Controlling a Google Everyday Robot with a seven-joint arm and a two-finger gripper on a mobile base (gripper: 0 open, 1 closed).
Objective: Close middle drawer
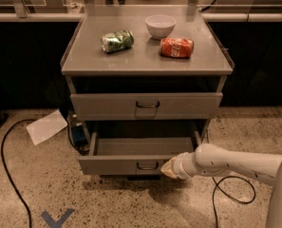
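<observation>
A speckled stone floor (36, 194) runs under dark counters along the back wall, and in the middle stands a grey metal cabinet (145, 61) with a flat tabletop. On that top, a crumpled green can or packet (117, 41) lies left of centre. A white bowl (160, 25) sits near the back edge, a little right of centre. A red soda can (177, 47) lies on its side toward the right edge, in front of the bowl and apart from it.

Below the top, the upper drawer (107, 106) is shut flush, its dark loop handle centred. The middle drawer (113, 165) beneath it is pulled well out, showing a bare grey tray behind its low front panel.

The robot's pale arm (235, 163) reaches in from the right edge of the view. The gripper (169, 168) is at the drawer's front panel, just right of the small handle (147, 166), and looks to be touching it. The gripper is closed.

A sheet of white paper (46, 126) lies on the floor left of the cabinet. A black cable (6, 175) curves past it, and a blue tape mark (56, 218) sits near the bottom.
</observation>
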